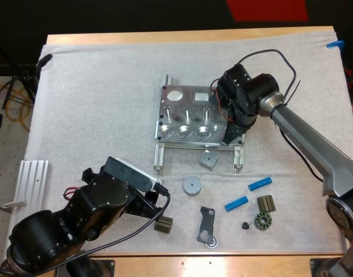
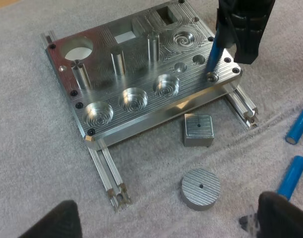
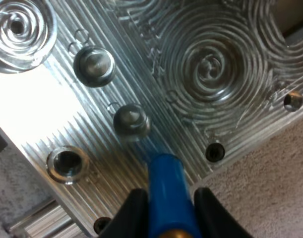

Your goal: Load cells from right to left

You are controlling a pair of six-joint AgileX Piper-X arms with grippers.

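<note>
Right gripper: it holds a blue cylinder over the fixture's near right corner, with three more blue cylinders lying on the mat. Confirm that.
Wrong count: the high view shows two loose blue cylinders on the mat, not three. The right gripper does hold a blue cylinder over the near right corner of the fixture.

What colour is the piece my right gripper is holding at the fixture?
Bright blue. The cylinder shows best in the right wrist view.

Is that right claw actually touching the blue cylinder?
Touching. The right wrist view shows the right gripper's two black fingers pressed against the blue cylinder from both sides.
</note>
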